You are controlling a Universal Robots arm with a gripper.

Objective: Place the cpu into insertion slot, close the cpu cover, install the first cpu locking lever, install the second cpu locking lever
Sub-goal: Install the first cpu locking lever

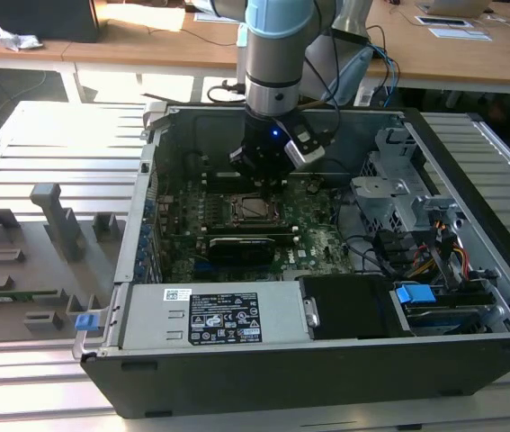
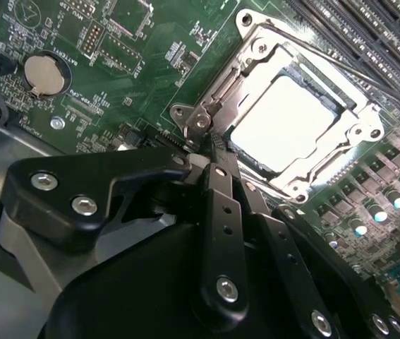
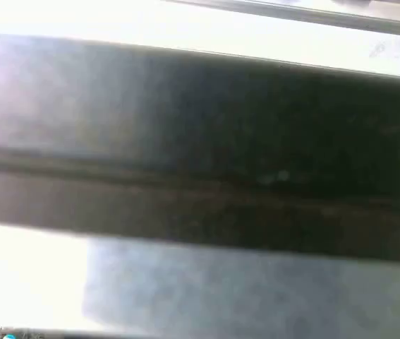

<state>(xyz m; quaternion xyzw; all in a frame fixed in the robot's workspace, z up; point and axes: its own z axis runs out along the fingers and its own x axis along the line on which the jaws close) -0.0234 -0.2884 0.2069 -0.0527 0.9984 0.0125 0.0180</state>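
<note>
In the exterior view my gripper point(image 1: 265, 180) hangs inside the open computer case, just above the far edge of the insertion slot point(image 1: 253, 210) on the green board. In the second wrist view the cpu point(image 2: 288, 120) lies flat in the slot, its silvery top bright. The cpu cover point(image 2: 236, 78), a metal frame, lies down around it. The black fingers of my gripper point(image 2: 210, 145) are together, their tips at the frame's corner by a screw pivot point(image 2: 200, 121). I cannot tell whether they touch it.
A coin battery point(image 2: 46, 74) and long memory slots point(image 2: 369, 35) flank the socket. A black card point(image 1: 241, 245) lies nearer the front, then the power supply point(image 1: 210, 315). A drive cage point(image 1: 389, 193) with cables fills the exterior view's right. Grey fixtures point(image 1: 52, 211) stand outside, left.
</note>
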